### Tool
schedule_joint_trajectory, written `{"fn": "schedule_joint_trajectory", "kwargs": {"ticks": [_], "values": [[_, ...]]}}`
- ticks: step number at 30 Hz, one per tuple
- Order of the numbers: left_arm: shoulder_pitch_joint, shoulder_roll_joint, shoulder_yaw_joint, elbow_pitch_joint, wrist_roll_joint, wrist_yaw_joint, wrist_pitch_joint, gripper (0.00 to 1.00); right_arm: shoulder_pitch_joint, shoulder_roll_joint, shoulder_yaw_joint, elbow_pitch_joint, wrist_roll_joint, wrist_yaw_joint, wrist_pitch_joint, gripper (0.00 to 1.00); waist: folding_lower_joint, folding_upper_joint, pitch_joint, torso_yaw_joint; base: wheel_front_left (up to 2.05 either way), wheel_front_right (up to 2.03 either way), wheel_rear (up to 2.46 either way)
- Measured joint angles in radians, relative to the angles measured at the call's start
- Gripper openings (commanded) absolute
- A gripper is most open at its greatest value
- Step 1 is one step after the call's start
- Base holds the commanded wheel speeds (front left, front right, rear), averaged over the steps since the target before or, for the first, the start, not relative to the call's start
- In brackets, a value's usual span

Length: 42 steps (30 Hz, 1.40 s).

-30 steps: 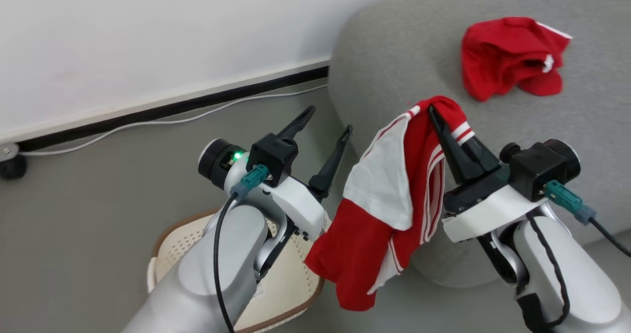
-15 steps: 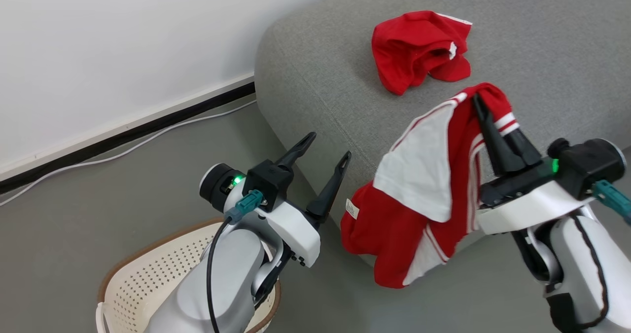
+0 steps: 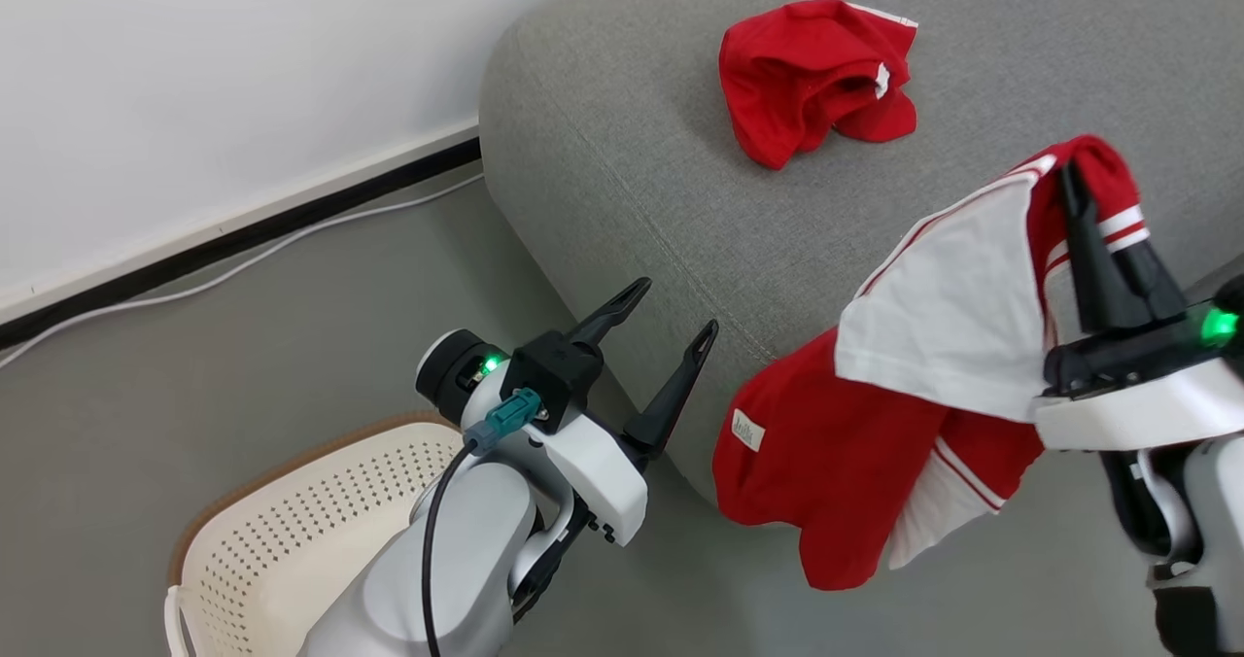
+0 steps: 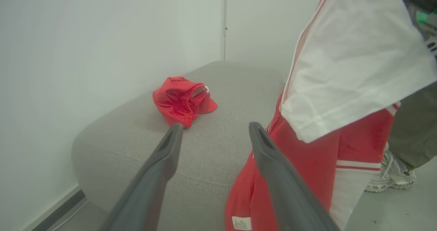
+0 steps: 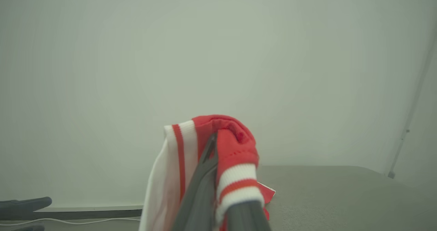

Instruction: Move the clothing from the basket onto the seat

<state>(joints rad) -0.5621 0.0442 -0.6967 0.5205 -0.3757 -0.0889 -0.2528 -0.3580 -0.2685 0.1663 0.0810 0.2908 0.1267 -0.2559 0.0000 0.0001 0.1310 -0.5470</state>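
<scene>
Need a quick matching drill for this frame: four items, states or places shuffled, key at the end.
1. plain red garment
2. striped jersey
3. basket
4. left gripper

a. on the floor
b. open, holding nothing
c. lying on the sofa
d. hanging from the shut right gripper

Pairs: 1-c, 2-d, 3-a, 4-b

Grey sofa [image 3: 622, 181] holds one red garment [image 3: 812, 79]
Crumpled, lying near the rounded corner; a basket [image 3: 292, 531] and white cable [image 3: 243, 268] sit on the floor [image 3: 243, 375].
</scene>
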Motion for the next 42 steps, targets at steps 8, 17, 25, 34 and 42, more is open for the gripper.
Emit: {"fn": "schedule_joint_trajectory", "kwargs": {"ticks": [8, 17, 25, 34, 42], "values": [[-0.001, 0.001, -0.028, -0.002, -0.002, 0.004, 0.000, 1.00, -0.089, -0.051, -0.099, -0.011, 0.004, 0.000, 0.000, 0.00, 0.0000, 0.0000, 0.067, -0.002, 0.00, 0.00, 0.00], [-0.041, 0.005, -0.057, 0.007, 0.019, 0.026, 0.000, 1.00, -0.322, -0.175, -0.199, 0.097, 0.009, 0.000, 0.000, 0.00, 0.0000, 0.0000, 0.183, 0.005, 0.00, 0.00, 0.00], [-0.121, 0.009, -0.124, 0.033, 0.025, 0.036, 0.000, 1.00, -0.483, -0.263, -0.314, 0.224, 0.009, 0.000, 0.000, 0.00, -0.0001, 0.0000, 0.307, 0.046, 0.00, 0.00, 0.00], [-0.212, 0.011, -0.219, 0.046, 0.011, 0.056, 0.000, 1.00, -0.714, -0.410, -0.415, 0.414, -0.023, 0.000, 0.000, 0.00, 0.0000, 0.0000, 0.439, 0.129, 0.00, 0.00, 0.00], [-0.251, 0.012, -0.279, 0.054, -0.004, 0.073, -0.003, 1.00, -0.873, -0.551, -0.480, 0.566, -0.127, 0.001, -0.001, 0.00, 0.0000, 0.0000, 0.524, 0.207, 0.00, 0.00, 0.00]]}}
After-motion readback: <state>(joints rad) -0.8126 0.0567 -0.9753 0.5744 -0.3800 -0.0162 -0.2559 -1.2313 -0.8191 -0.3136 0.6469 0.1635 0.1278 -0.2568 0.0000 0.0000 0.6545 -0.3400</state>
